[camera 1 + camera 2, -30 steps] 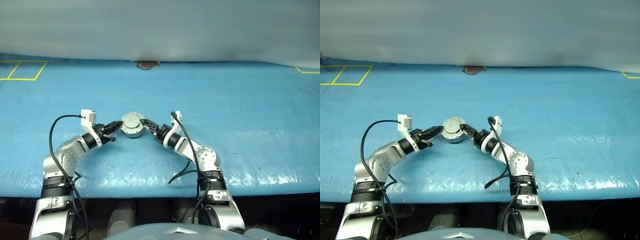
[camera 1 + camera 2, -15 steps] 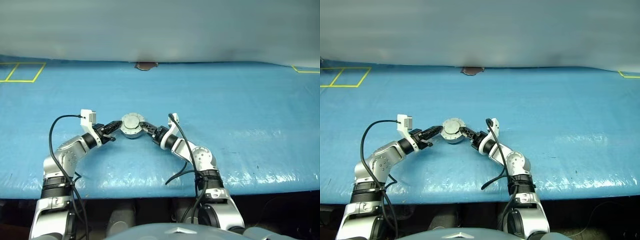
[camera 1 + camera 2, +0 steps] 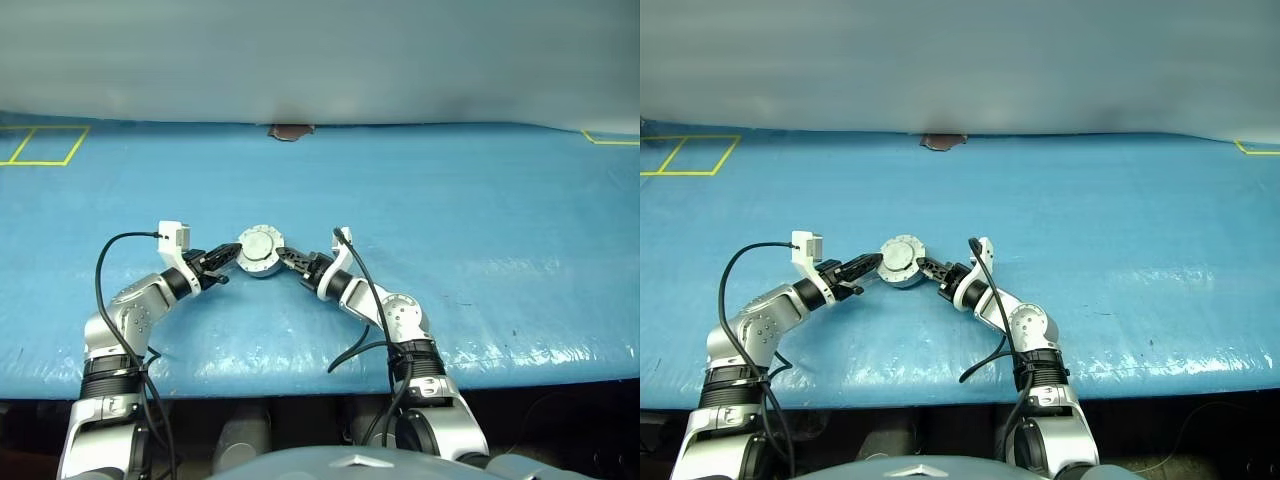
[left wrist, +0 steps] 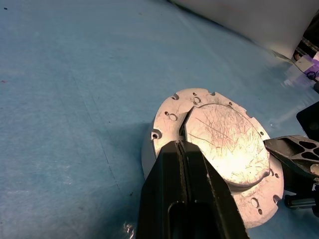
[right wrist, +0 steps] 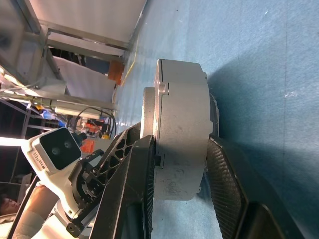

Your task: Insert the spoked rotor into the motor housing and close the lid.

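The motor housing [image 3: 258,263], a short silver cylinder, stands on the blue table [image 3: 480,220] between my two grippers. The lid [image 4: 224,134], a scalloped grey disc with a scratched raised face, lies on top of it. My left gripper [image 3: 234,254] is shut, its tips [image 4: 179,144] resting at the lid's near edge. My right gripper [image 3: 283,256] reaches in from the other side; in the right wrist view its fingers [image 5: 222,174] lie against both sides of the housing [image 5: 182,114]. The spoked rotor is hidden.
A small brown object [image 3: 291,131] lies at the table's far edge. Yellow tape lines mark the far left [image 3: 45,145] and far right [image 3: 610,138] corners. The table's front edge runs just below my elbows.
My right gripper's fingers have closed in from wide open onto the housing. The left gripper has stayed shut and still against the lid.
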You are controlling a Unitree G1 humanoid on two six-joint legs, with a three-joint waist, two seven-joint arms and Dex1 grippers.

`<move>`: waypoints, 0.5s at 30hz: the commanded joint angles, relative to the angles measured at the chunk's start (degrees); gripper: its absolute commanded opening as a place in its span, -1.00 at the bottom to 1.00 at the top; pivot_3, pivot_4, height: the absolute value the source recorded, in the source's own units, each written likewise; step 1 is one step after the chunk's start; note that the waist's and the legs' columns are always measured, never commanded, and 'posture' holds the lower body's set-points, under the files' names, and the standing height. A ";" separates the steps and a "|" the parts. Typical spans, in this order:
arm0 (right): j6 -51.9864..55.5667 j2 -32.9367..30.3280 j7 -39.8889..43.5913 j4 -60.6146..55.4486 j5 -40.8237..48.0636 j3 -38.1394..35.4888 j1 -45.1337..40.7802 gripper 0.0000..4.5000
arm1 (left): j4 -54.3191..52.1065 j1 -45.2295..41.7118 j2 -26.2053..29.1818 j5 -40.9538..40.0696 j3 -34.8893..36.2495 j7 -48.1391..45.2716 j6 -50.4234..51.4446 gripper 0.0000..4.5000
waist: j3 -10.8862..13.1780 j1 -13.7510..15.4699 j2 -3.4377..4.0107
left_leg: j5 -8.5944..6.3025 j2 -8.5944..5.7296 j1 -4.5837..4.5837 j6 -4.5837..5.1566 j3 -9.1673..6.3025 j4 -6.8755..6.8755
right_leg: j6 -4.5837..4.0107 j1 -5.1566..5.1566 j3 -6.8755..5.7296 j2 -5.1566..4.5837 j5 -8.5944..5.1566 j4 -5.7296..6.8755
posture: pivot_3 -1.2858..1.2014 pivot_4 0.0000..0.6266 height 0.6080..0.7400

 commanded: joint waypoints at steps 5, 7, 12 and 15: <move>0.20 5.20 -1.79 0.25 0.75 -0.24 -0.91 -0.46 | 0.12 -0.44 -1.23 -0.87 0.23 0.03 -0.06 -1.00 | 0.01 0.04 0.01 | 0.00 0.00 -0.01 0.00 0.00 0.00 | 0.00 0.00 0.00 0.00 0.00 0.00 | 0.03 -0.52 1.00; -0.07 5.37 -2.32 -0.07 2.33 -1.74 -1.04 -0.46 | 0.10 -0.60 -1.59 -1.44 1.10 0.22 -0.03 -1.00 | 0.02 0.08 0.01 | 0.00 0.00 -0.02 0.00 0.00 0.00 | 0.00 -0.01 0.00 0.00 0.00 -0.01 | 0.03 -0.52 1.00; 0.21 5.20 -2.94 -1.04 7.05 -4.50 -1.13 -0.46 | 0.80 -1.83 -4.39 -4.16 5.97 3.10 -1.95 -1.00 | 0.07 0.39 -0.01 | 0.00 -0.04 -0.25 0.00 -0.02 0.01 | 0.03 -0.15 -0.01 -0.02 0.02 -0.06 | 0.03 -0.52 1.00; 1.03 5.04 -2.96 -1.73 10.21 -5.50 -0.94 -0.46 | 0.66 -2.55 -5.58 -6.49 8.32 3.96 -1.78 -1.00 | 0.11 0.43 -0.05 | 0.01 -0.06 -0.80 0.01 -0.05 0.14 | 0.43 -0.68 -0.01 0.01 0.27 -0.02 | 0.03 -0.52 1.00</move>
